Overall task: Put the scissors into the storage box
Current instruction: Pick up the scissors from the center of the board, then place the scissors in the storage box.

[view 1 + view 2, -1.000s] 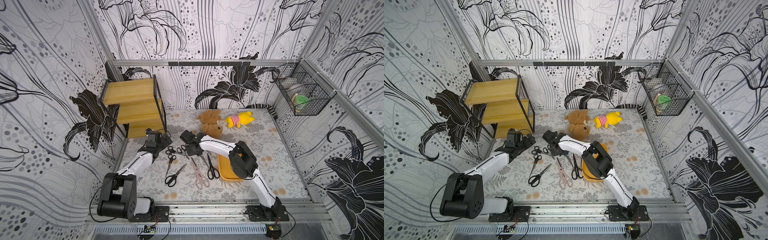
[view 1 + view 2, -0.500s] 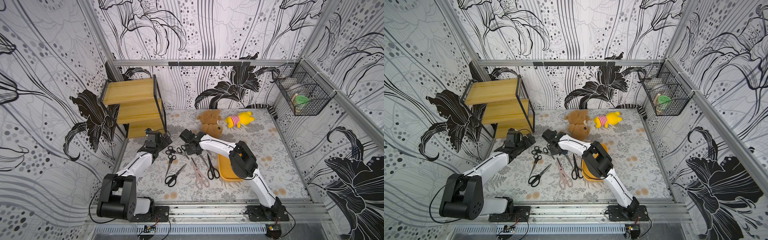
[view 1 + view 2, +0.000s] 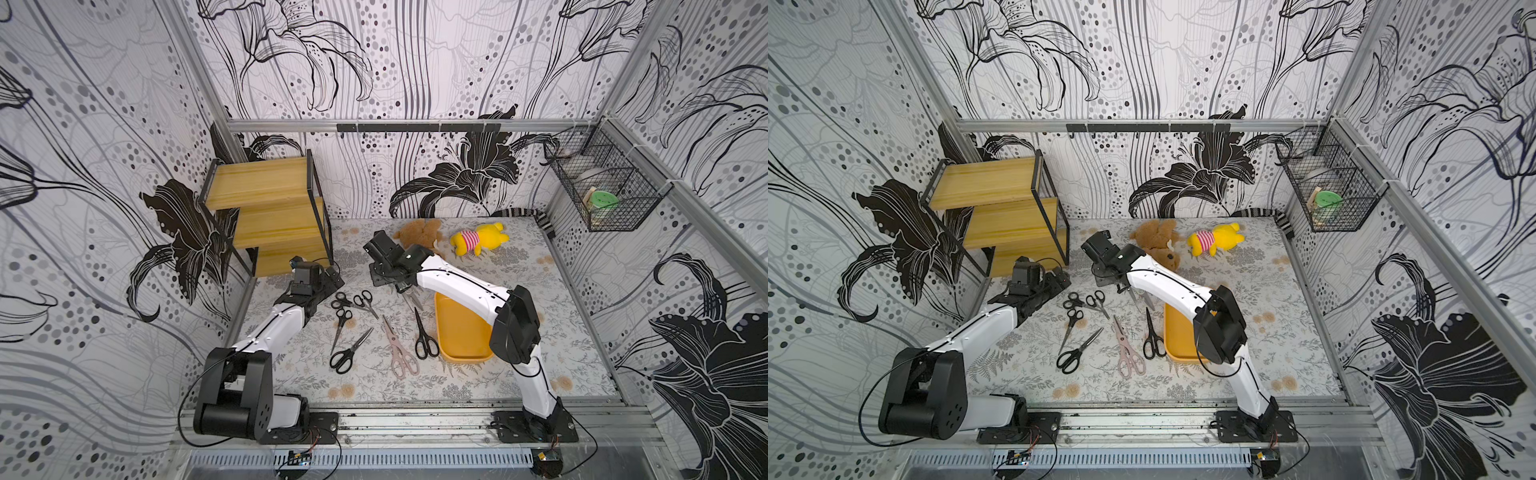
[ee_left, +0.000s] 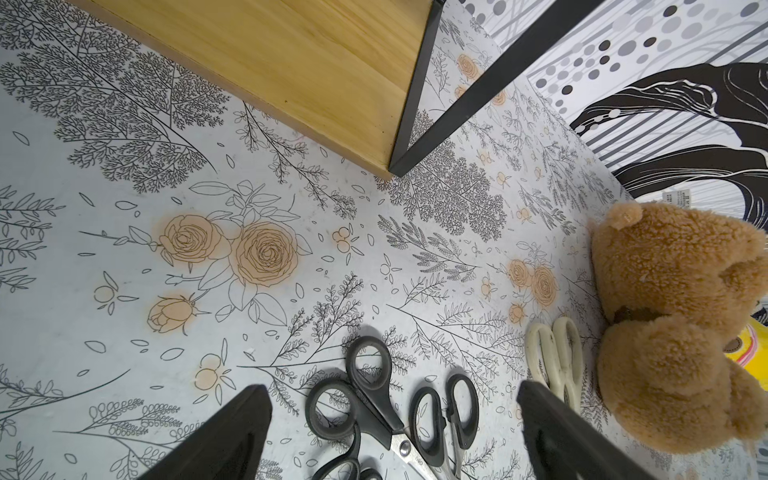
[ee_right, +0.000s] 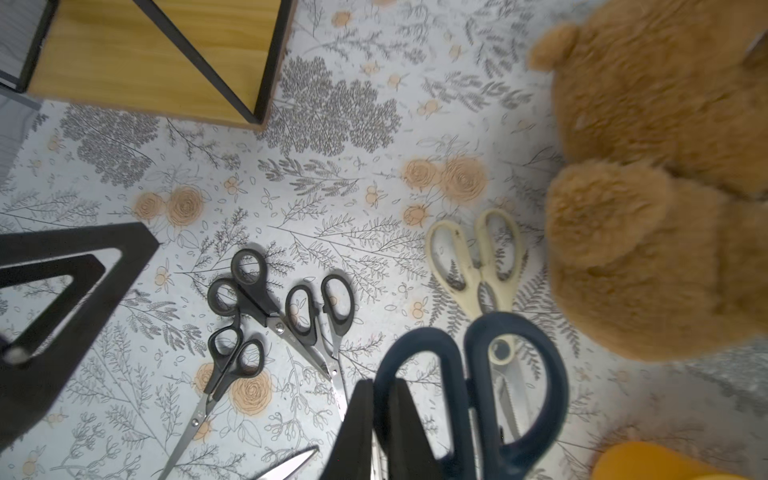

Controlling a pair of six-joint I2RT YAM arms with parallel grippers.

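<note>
At the far left, the stepped wooden shelf with the black metal frame stands out of the way. In front of it my left gripper hovers low where it was a second ago, jaws wide apart and empty, over the handles of two crossed black-handled scissors.

Three more black pairs and the pale pink shears lie flat on the floral tabletop, none of them shifted.

The change is further right. My right gripper looks to have come up a lot in the top views. Its jaws are clamped on one handle loop of the dark blue-handled scissors, which I judge are now off the surface. The cream shears lie beneath them, just beside the brown teddy bear.

The shallow yellow-orange plastic storage box sits near, to the right and partly under my forearm. What I can see of it holds nothing. So the first pair is picked and needs a short carry and release, while seven wait outside.
</note>
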